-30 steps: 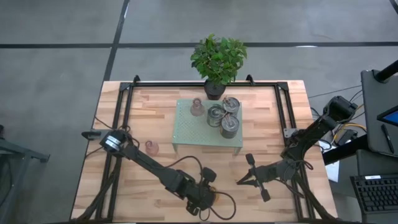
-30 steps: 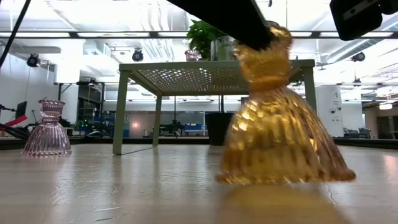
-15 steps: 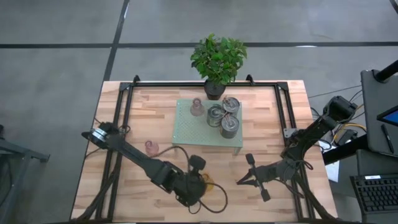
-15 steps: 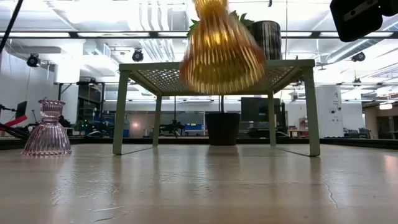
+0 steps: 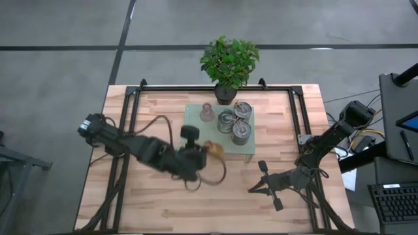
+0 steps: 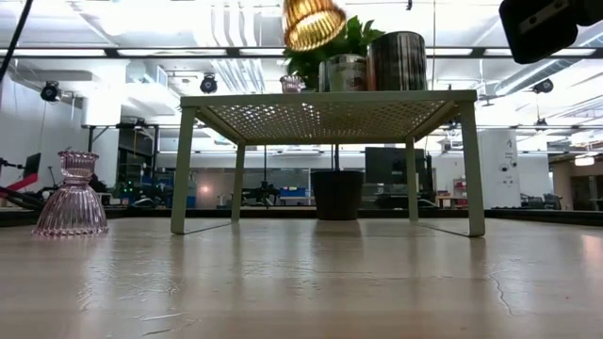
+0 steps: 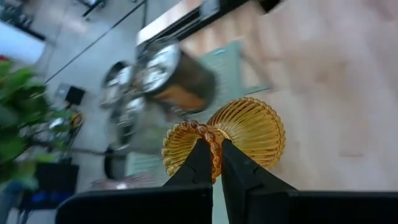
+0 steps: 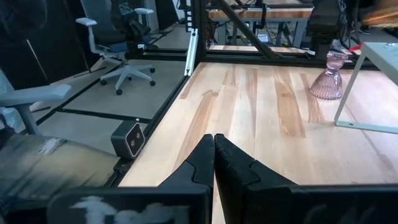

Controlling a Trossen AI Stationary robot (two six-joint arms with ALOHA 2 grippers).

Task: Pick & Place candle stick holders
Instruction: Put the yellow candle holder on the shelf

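Wooden table [image 5: 274, 117] inspection: one holder and three metal cans on rack [image 5: 196, 137], pink holder [image 6: 73, 196] remaining, my left gripper [image 7: 213, 155] clamped on amber holder [image 7: 239, 134].

No text, label, brand, number or sign can be read anywhere.

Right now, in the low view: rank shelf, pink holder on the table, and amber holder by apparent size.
1. Green mesh shelf, largest by far.
2. Pink holder on the table.
3. Amber holder, lifted by the left hand; it is cut off at the frame's top, so its rank against the pink one is unsure.
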